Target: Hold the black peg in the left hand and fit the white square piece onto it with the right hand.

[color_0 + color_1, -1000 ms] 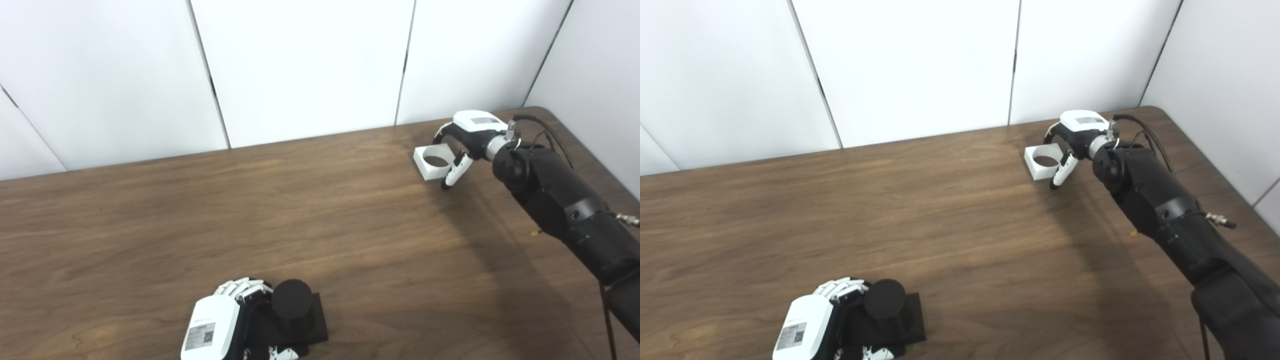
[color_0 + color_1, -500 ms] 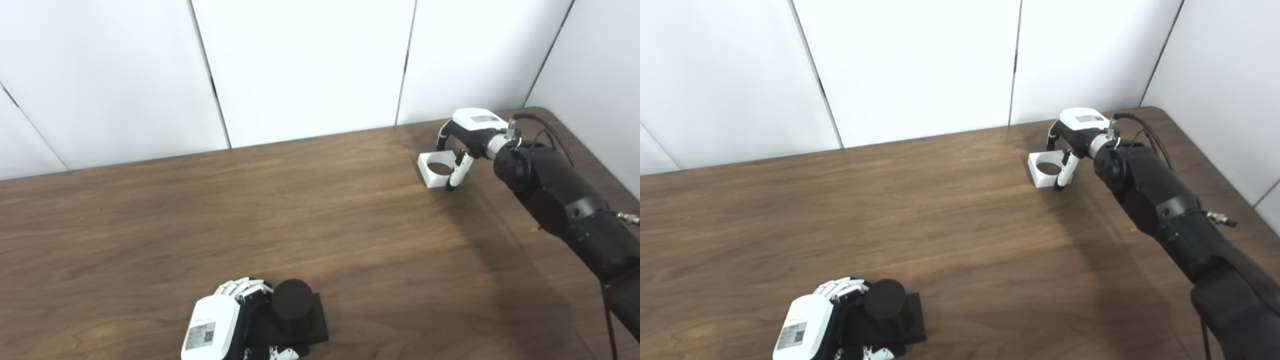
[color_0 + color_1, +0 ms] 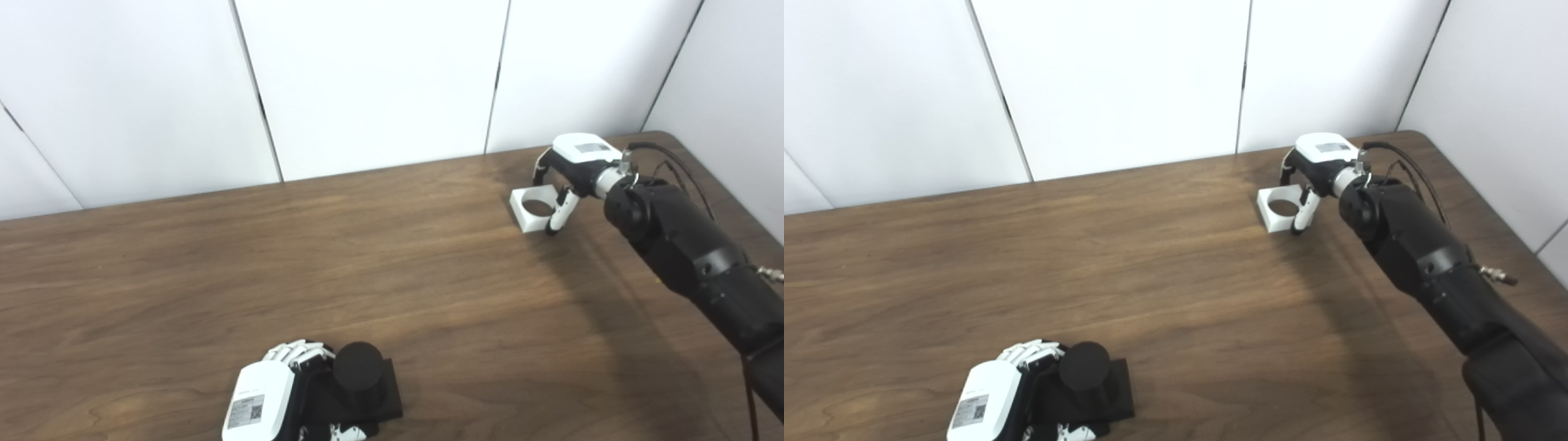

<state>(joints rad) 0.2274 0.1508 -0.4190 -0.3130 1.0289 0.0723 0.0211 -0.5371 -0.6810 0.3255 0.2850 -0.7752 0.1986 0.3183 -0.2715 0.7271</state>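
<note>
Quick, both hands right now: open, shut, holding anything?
Left hand: shut on the black peg, low on the table.
Right hand: shut on the white square piece, far right of the table.

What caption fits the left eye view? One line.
Right hand grips the white square piece far across the table; left hand holds the black peg.

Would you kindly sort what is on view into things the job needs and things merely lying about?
Needed for the job:
black peg
white square piece
left hand
right hand

Just there:
table; nothing loose lies on it.
</note>
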